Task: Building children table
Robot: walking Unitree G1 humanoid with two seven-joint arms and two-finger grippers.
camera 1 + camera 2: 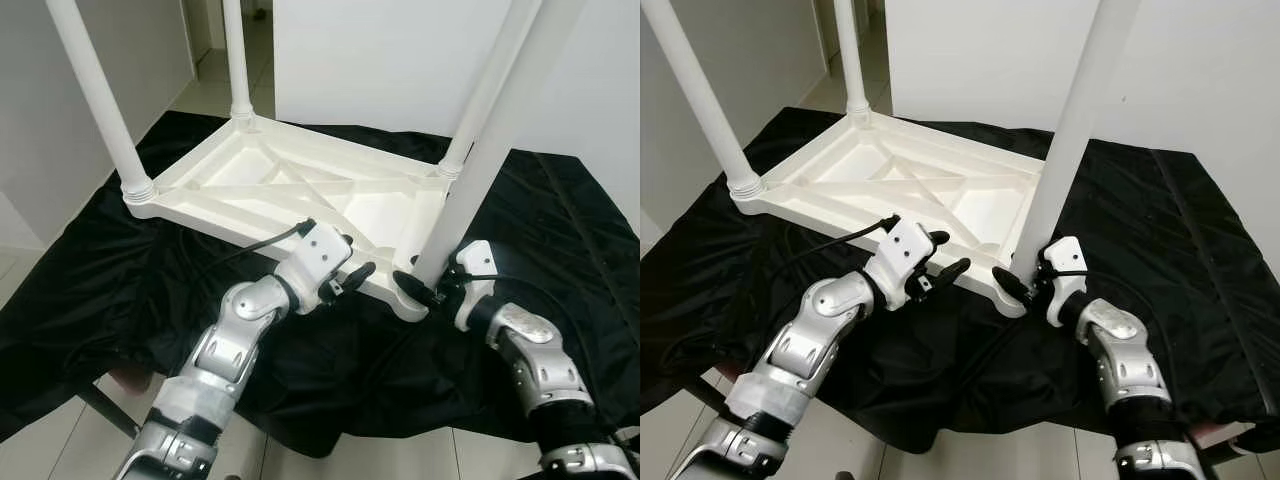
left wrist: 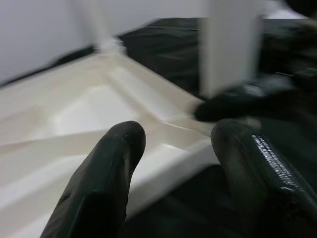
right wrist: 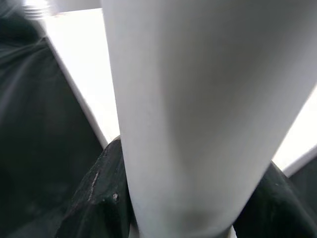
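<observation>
Here the right end effector (image 1: 1025, 285) is clamped on the loose white leg (image 1: 1070, 140) at the near right corner of the upturned table top (image 1: 890, 190). The left end effector (image 1: 945, 268), fingers apart, hovers at its near edge, forearm angled up. Black cloth (image 1: 1200, 260) lies underneath.

No legible text, labels, brands, numbers or signs anywhere; all surfaces plain and unmarked in every view.
</observation>
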